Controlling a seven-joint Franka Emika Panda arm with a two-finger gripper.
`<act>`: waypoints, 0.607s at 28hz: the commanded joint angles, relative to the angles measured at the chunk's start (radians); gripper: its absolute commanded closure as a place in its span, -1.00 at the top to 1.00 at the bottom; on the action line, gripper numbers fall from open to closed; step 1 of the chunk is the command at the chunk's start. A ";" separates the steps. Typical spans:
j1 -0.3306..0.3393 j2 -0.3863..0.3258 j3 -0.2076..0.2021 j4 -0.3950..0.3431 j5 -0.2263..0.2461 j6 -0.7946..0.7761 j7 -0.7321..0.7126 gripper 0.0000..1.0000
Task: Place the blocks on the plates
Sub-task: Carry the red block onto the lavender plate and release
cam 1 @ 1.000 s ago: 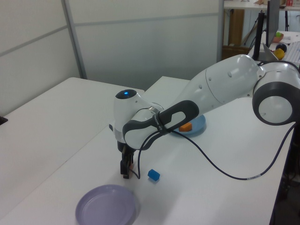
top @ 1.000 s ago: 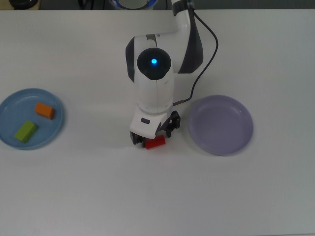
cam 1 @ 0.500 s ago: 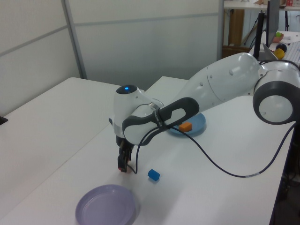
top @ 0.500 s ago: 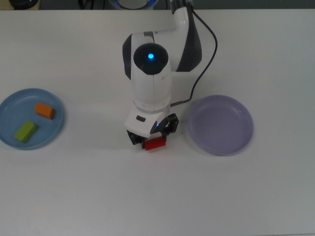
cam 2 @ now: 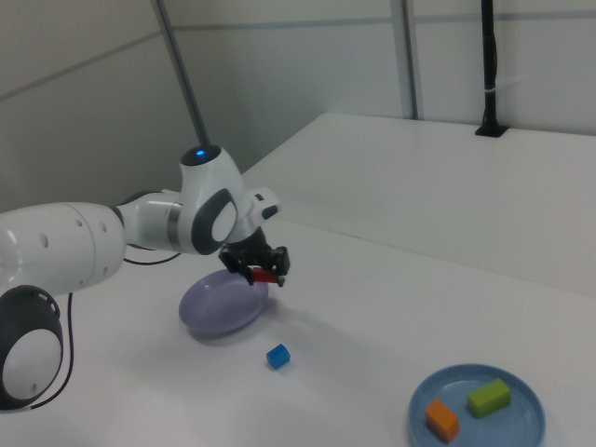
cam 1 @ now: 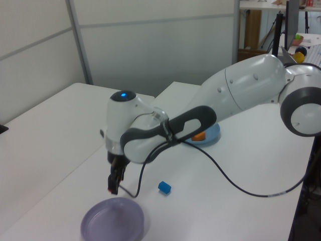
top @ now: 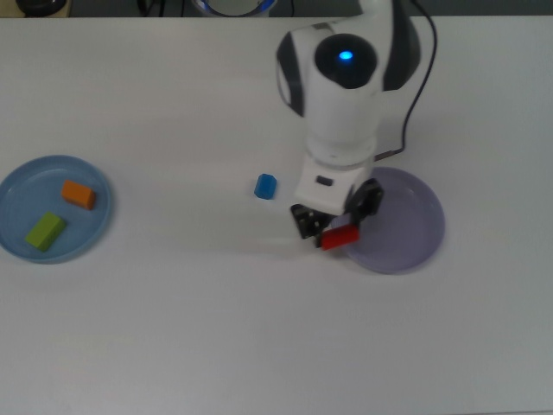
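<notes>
Over at the near rim of the pale lavender round plate (top: 406, 223) is where the action is now. Half a second ago the white robot arm's end effector (top: 337, 228) was sitting low out in the middle of the white surface (top: 173, 328), well clear of that plate, open around the small red block (top: 340, 237). Since then it's lifted and swung across toward the top view's right, so the block now hangs over the plate's rim on the side facing the blue piece. In the left view the block (cam 1: 110, 190) looks clear of the surface, raised above the plate (cam 1: 113, 221), not resting on anything.

That move also uncovered the stubby blue block (top: 265, 186), which the arm was hiding in the top view before. It sits on the bare surface, near the lavender plate but apart from it.

End effector state: fingers still about two-thirds open, pinching the red block between them, nothing else touching it as far as I can see.

For the task, I'd say it's roughly half done. The orange rectangular block (top: 79, 194) and the lime-green rectangular block (top: 45, 231) already lie on the light blue round plate (top: 17, 186) near the top view's left edge of the surface. Red looks about ready to go down once it's a bit further over the plate, and blue hasn't been handled yet.
</notes>
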 commanded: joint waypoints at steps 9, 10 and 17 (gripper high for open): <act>0.123 0.024 -0.009 -0.020 -0.007 0.015 0.181 -0.35; 0.133 0.034 -0.009 -0.020 -0.007 0.016 0.184 -0.35; 0.152 0.048 -0.009 -0.022 -0.007 0.078 0.199 0.04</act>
